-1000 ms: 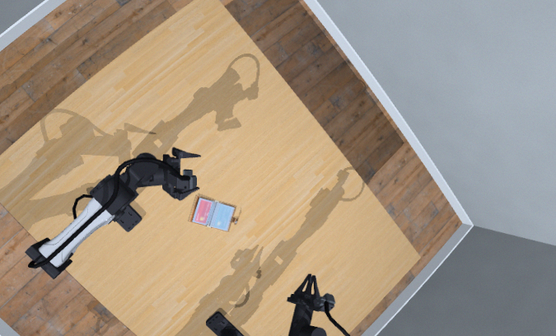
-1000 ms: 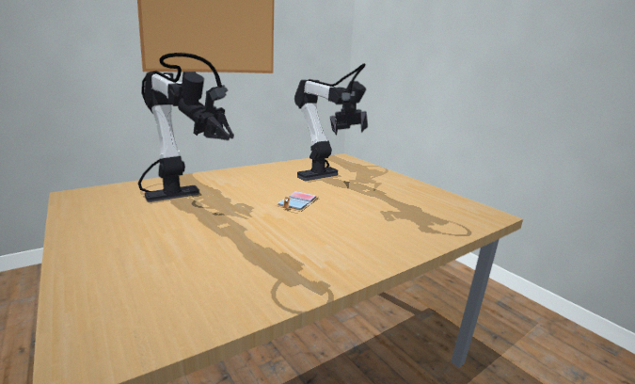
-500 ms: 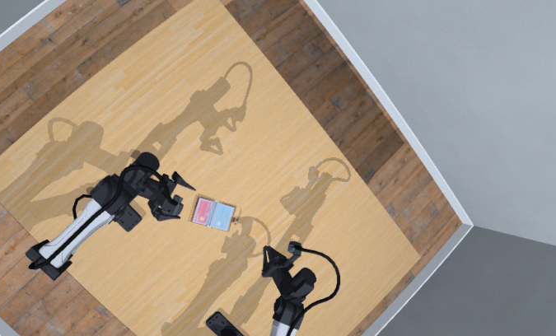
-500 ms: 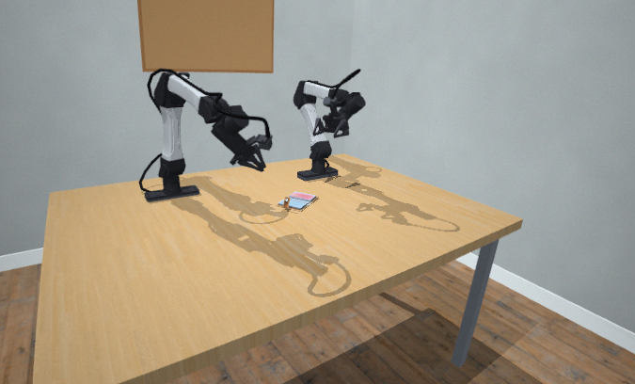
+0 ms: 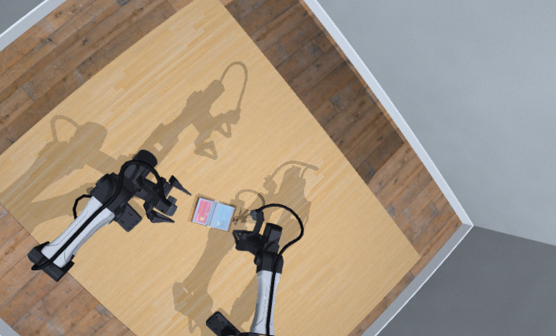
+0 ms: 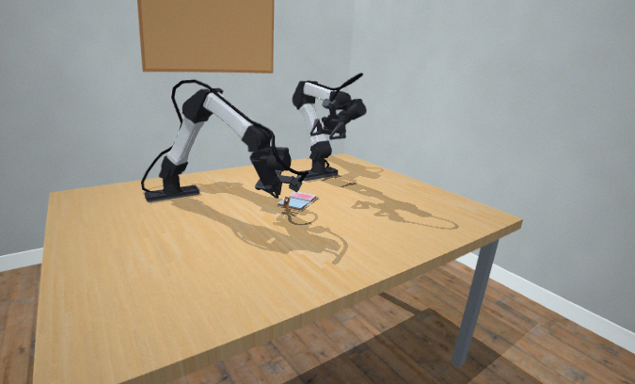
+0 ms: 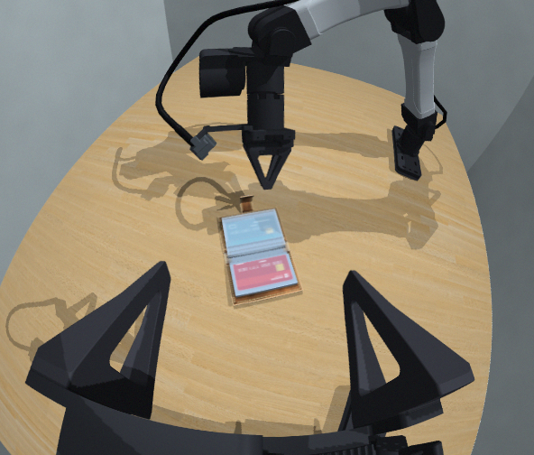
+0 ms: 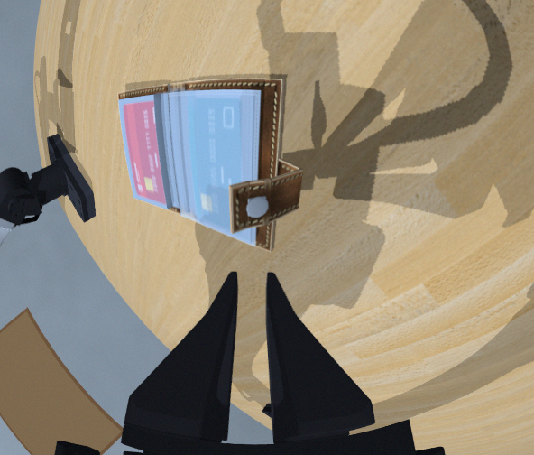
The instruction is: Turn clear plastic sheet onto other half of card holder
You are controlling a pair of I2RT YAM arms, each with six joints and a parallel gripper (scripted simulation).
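Observation:
The card holder (image 7: 270, 296) (image 8: 271, 122) lies open flat on the table. Its strap (image 7: 246, 203) (image 8: 284, 193) (image 6: 286, 201) stands up at the outer edge of the blue-card half, with the snap end over the pages in the right wrist view. The clear sheet (image 8: 225, 146) (image 7: 253, 229) (image 5: 222, 216) seems to lie flat on that half; it is hard to tell from the pages below. My right gripper (image 8: 252, 280) (image 7: 266, 188) (image 5: 235, 233) is narrowly open and empty, above the table near the strap half. My left gripper (image 7: 257, 275) (image 5: 182, 207) is wide open and empty, high beyond the red-card half.
A pink-red card (image 7: 262, 272) (image 8: 142, 149) shows under clear plastic on the half without the strap. The spine lies between the two halves. The wooden table (image 5: 271, 166) extends around the holder. The two arms stand on either side, with their shadows on the table.

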